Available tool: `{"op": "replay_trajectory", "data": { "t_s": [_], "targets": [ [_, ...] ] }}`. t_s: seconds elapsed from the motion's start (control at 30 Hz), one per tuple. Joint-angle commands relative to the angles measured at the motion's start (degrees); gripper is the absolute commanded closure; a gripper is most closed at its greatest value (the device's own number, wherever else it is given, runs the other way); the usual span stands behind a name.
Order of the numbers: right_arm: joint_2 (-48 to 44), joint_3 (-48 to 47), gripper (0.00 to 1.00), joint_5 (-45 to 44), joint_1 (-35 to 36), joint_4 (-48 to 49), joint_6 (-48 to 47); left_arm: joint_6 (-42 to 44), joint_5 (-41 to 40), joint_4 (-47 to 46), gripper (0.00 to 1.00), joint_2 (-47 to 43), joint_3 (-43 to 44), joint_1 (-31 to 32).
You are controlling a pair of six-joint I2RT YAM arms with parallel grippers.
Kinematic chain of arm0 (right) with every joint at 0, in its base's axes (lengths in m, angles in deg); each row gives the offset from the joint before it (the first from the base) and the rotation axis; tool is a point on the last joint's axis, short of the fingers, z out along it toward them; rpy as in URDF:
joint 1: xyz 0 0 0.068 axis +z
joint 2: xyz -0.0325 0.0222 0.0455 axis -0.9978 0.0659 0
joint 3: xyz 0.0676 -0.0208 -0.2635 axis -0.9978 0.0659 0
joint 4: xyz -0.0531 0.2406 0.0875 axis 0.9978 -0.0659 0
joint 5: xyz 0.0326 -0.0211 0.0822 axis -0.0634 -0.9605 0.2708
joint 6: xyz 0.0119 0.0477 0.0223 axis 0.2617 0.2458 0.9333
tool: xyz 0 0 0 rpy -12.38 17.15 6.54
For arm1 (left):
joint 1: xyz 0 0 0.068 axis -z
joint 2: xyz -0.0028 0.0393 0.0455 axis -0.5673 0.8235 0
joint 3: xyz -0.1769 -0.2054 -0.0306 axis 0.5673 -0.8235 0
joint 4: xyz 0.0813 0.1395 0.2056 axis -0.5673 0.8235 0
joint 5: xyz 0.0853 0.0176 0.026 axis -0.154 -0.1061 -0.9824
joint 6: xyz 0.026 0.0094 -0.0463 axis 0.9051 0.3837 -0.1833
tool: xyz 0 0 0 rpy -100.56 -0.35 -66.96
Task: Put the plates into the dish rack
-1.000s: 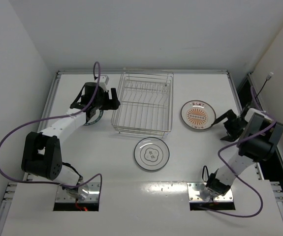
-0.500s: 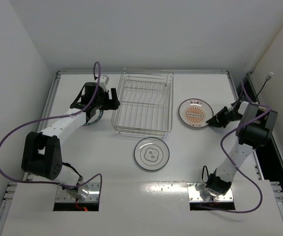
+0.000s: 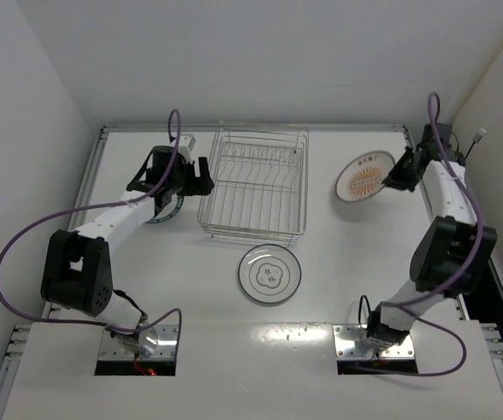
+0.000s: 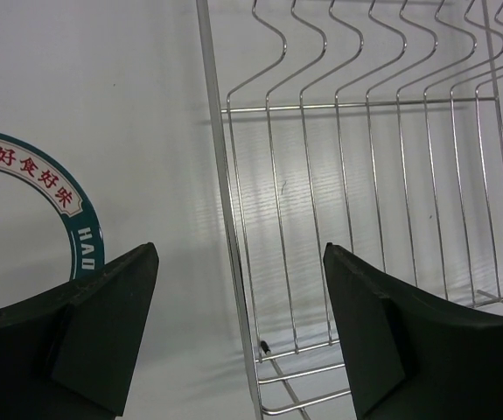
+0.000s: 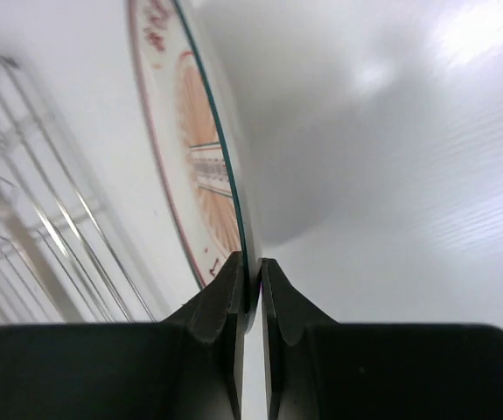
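Note:
The silver wire dish rack stands at the table's back middle with nothing in it. My right gripper is shut on the rim of the orange sunburst plate, which hangs tilted in the air right of the rack. In the right wrist view the plate stands edge-on, its rim pinched in the gripper. The dark-ring plate lies flat in front of the rack. The teal-rimmed plate lies left of the rack, partly under my left gripper. That gripper is open, just left of the rack's left wall, beside the teal rim.
White walls close in the table at the back and both sides. Purple cables loop from both arms. The arm bases sit at the near edge.
My right gripper shut on the sunburst plate's rim, lifted it off the table and carried it back and up, tilting it. The left arm stayed put.

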Motion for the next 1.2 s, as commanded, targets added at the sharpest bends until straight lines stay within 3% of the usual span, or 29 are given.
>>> {"op": "replay_trajectory", "data": {
  "t_s": [0.0, 0.2, 0.43, 0.53, 0.87, 1.17],
  "targets": [
    [-7.91, -9.47, 1.0, -15.9, 5.99, -1.17, -0.48, 0.47, 0.6, -0.51, 0.26, 0.8, 2.43, 0.46],
    [-8.52, -16.86, 1.0, -29.1, 17.17, -2.41, 1.1, 0.47, -0.1, -0.51, 0.26, 0.8, 2.43, 0.46],
    [1.4, -30.12, 1.0, -38.08, 31.39, -6.71, 1.1, -0.06, -0.1, -0.51, 0.26, 0.8, 2.43, 0.46],
    [4.48, -31.72, 1.0, -40.9, 34.92, -7.24, 1.1, -0.06, -0.1, -0.51, 0.26, 0.8, 2.43, 0.46],
    [8.96, -30.32, 1.0, -48.2, 40.2, -8.91, 1.63, -0.06, -0.1, -0.51, 0.26, 0.8, 1.9, 0.46],
    [7.12, -34.61, 1.0, -53.56, 41.26, -10.83, 1.64, -0.06, -0.1, -0.51, 0.26, 0.8, 1.9, 0.46]
  ]
}}
